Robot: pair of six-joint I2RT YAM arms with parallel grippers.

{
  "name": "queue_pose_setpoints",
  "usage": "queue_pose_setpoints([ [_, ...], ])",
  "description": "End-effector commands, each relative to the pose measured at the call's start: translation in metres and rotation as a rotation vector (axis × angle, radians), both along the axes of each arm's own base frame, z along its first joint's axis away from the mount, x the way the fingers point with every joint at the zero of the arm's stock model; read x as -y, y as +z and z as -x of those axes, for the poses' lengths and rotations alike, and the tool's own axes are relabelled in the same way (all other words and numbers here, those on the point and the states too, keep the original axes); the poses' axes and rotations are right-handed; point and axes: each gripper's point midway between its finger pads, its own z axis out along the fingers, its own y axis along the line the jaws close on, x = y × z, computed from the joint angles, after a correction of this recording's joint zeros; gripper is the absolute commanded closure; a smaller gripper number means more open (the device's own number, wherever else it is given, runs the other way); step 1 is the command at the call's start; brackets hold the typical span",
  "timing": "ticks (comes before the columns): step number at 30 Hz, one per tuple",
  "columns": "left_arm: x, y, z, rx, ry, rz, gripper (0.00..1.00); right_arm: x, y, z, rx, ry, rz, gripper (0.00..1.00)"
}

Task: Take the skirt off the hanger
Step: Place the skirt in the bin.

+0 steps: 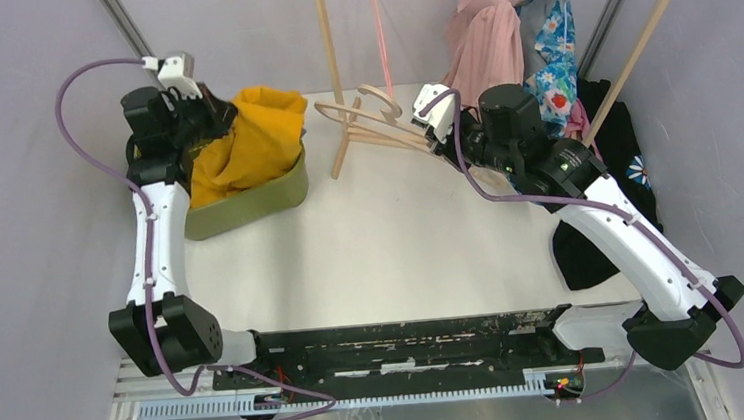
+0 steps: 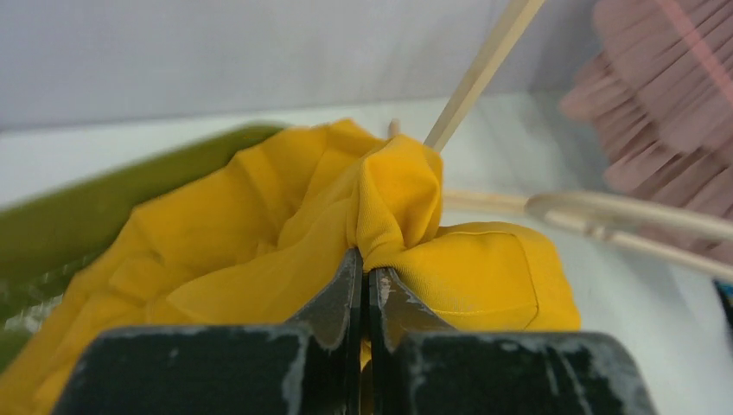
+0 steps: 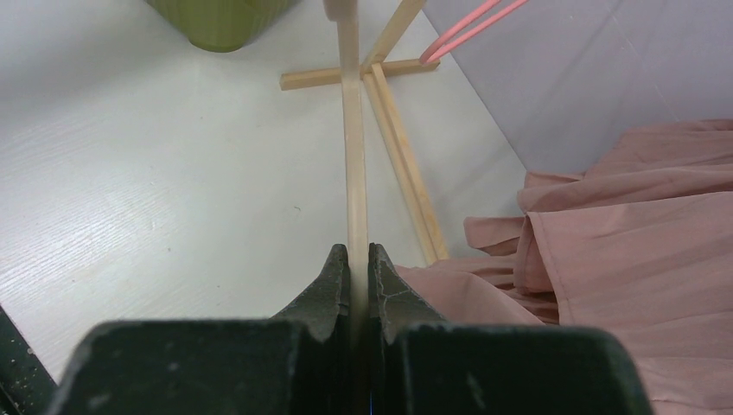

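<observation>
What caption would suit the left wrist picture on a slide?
Left gripper shut on a fold of yellow cloth, with the green bin rim alongside.

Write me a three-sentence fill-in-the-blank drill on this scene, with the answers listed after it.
1. The left gripper is shut on a ____ skirt.
2. That skirt is bunched in a ____ bin.
3. The right gripper is shut on a bar of the ____ hanger.
Missing words: yellow; green; wooden.
</observation>
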Motion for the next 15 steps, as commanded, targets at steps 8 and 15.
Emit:
queue_pose_setpoints([
  [8,-0.11,-0.062,-0.005,-0.149,0.338,-0.192,0.97,0.002,0.04,-0.002,0.084,-0.033,-0.095,0.99],
  [15,-0.147,-0.115,0.001,-0.321,0.479,-0.295,0.97,0.013,0.036,-0.002,0.058,-0.087,-0.079,0.99],
])
